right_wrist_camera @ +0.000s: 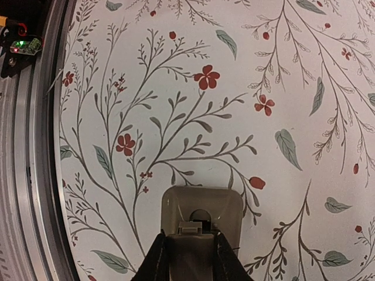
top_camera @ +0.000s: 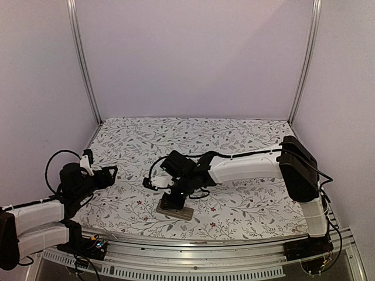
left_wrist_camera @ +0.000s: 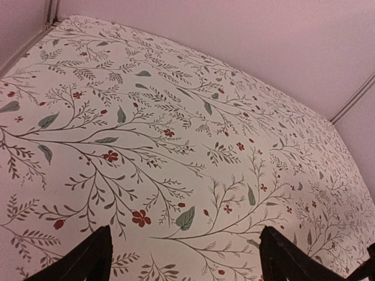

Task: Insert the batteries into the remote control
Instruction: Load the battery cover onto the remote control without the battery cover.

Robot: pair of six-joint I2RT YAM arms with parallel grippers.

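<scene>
Clamping the remote control's battery cover, right claw [right_wrist_camera: 188, 239] covers the remote's left end.

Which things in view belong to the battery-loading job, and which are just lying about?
Job: remote control, back up; right gripper over it; left gripper, open, off to the side; no batteries in view.
Not the job: floral cloth; metal rail.

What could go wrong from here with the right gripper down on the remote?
The right gripper pinches the battery cover only by its sides, so it might twist or slip if lifted. The remote lies fairly near the table's front rail; a shove could send it off. No batteries are in view, and the open left gripper holds nothing.
</scene>
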